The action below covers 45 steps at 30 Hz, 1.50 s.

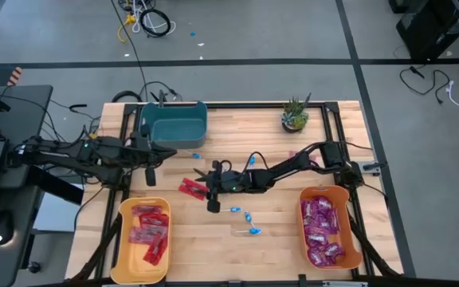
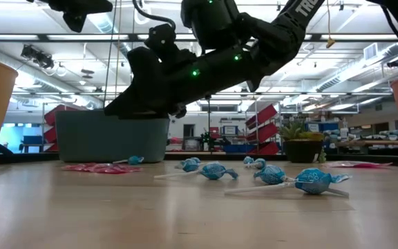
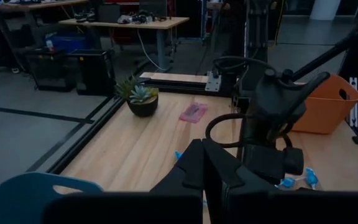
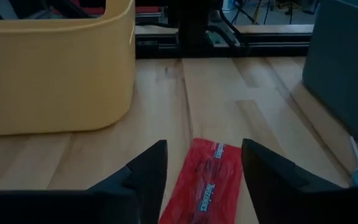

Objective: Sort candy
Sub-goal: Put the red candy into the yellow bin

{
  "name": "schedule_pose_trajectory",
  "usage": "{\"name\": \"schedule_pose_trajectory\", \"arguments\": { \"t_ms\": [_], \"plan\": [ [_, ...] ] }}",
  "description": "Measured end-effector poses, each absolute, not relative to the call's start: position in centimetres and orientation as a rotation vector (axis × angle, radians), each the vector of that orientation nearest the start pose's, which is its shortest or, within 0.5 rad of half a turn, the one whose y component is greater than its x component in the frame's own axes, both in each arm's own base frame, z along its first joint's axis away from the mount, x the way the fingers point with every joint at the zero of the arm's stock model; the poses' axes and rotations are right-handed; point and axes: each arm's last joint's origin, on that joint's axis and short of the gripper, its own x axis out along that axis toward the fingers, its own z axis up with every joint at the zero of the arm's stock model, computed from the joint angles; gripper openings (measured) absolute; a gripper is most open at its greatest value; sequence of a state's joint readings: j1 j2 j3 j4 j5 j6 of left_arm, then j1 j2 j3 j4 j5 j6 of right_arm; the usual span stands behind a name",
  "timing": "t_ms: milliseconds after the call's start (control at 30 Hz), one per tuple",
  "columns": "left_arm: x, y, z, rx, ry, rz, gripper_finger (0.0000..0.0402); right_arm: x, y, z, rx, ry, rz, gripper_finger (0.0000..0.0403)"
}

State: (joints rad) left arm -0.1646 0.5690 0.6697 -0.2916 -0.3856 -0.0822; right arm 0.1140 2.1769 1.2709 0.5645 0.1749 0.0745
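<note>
A flat red candy packet (image 4: 207, 180) lies on the table near the middle (image 1: 188, 187). My right gripper (image 4: 204, 165) hovers low over it, open, one finger on each side of the packet's near end (image 1: 203, 190). Blue lollipops (image 1: 251, 223) lie scattered on the wood around it (image 2: 302, 181). More red packets fill the yellow bin (image 1: 126, 247), and purple packets the orange bin (image 1: 349, 239). One pink packet (image 3: 194, 112) lies near the plant. My left gripper (image 3: 205, 168) (image 1: 151, 163) is shut and holds nothing, raised beside the teal bin.
The teal bin (image 1: 174, 123) stands at the far left of the table and a small potted plant (image 1: 295, 116) at the far right. Dark frame rails run along the table's edges. Bare wood lies between the yellow and orange bins.
</note>
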Motion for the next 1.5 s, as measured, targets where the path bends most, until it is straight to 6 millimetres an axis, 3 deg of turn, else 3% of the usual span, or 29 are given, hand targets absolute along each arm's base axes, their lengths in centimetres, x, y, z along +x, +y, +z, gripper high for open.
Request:
{"name": "schedule_pose_trajectory", "arguments": {
  "t_ms": [500,933,1067,1500],
  "plan": [
    [12.8,-1.0,31.2,-0.029,0.173,0.238,0.0000,45.5,4.7,12.7,-0.025,0.398,-0.066,0.0275],
    [12.8,-1.0,31.2,-0.028,0.175,0.241,0.0000,46.1,4.9,9.5,-0.031,0.402,-0.052,0.0278],
    [12.9,-1.0,31.2,-0.027,0.179,0.242,0.0000,46.5,4.8,7.4,-0.006,0.453,-0.061,0.0284],
    [13.0,-1.0,31.1,-0.025,0.188,0.242,0.0000,46.6,3.3,7.3,0.036,0.528,-0.083,0.0261]
  ]
}}
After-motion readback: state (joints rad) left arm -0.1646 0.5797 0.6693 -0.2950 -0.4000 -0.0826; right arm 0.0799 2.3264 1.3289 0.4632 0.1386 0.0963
